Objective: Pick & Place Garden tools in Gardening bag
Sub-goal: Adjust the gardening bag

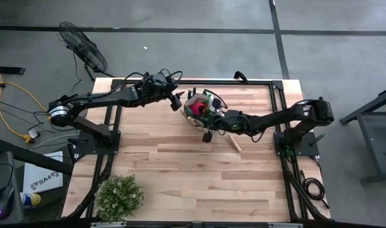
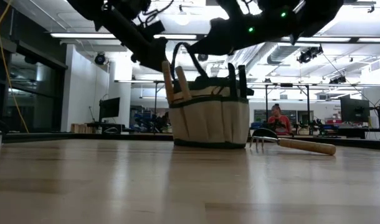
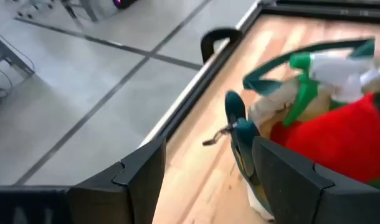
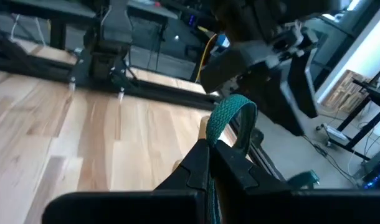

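**Right end effector pinching a bag handle, one rake outside the bag**

Your right end effector (image 4: 210, 163) is clamped shut on a green loop handle (image 4: 230, 119) of the gardening bag (image 2: 210, 118), near the bench's far edge at its middle. Your left end effector (image 1: 178, 101), fingers apart and empty, hovers just beside the bag on its left.

You can count two wooden handles (image 2: 172, 83) sticking up from the bag's side in the low view, plus the red shears (image 3: 339, 140) and green sprayer (image 3: 314, 71) inside, seen by the left wrist. One rake (image 2: 294, 144) lies on the bench (image 1: 193, 171) to the bag's right. The near half is open, save one plant (image 1: 119, 197) at the near-left corner.
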Tool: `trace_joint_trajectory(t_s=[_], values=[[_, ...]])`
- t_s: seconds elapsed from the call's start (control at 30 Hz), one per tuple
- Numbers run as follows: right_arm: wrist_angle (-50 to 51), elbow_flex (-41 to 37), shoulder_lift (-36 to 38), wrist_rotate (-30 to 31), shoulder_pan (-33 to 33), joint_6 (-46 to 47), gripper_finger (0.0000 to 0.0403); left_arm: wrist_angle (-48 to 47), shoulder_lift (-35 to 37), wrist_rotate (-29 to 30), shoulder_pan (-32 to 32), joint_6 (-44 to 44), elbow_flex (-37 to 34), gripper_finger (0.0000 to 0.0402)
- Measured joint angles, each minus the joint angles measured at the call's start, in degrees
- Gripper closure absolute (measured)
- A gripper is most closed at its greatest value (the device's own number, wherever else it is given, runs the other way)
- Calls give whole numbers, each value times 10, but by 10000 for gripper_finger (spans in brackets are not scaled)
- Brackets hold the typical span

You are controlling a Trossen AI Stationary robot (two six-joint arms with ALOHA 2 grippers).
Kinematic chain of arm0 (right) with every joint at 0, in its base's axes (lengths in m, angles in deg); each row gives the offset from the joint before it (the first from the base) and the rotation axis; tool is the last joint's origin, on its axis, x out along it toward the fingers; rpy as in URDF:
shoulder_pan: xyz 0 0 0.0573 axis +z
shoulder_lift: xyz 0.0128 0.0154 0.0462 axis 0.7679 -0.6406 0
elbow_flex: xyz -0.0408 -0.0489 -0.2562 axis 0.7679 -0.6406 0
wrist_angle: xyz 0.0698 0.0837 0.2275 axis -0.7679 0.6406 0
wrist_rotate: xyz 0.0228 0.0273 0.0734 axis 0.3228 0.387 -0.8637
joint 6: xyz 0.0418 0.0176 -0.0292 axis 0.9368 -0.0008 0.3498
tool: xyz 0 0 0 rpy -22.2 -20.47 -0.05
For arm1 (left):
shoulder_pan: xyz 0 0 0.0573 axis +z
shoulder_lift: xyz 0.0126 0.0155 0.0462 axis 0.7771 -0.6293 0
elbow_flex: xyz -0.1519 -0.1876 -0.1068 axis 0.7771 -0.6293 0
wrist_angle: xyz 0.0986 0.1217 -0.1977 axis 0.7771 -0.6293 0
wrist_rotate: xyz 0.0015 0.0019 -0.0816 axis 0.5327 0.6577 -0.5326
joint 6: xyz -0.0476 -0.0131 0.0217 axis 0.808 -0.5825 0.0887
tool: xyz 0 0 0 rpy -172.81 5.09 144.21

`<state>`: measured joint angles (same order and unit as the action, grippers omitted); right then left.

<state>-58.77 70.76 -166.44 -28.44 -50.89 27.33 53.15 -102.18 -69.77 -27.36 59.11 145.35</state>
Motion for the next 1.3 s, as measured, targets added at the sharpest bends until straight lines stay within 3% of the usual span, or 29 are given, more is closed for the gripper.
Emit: trace_joint_trajectory(t_s=[0.53, 1.0, 1.3], values=[[-36, 174, -155, -54, -21, 12, 398, -61, 44, 6, 0, 2, 0, 168], [-39, 286, -247, -16, -49, 85, 398, -105, 102, 114, 1, 4, 0, 168], [-48, 309, -255, 18, -72, 92, 398, -114, 126, 100, 0, 15, 0, 168]])
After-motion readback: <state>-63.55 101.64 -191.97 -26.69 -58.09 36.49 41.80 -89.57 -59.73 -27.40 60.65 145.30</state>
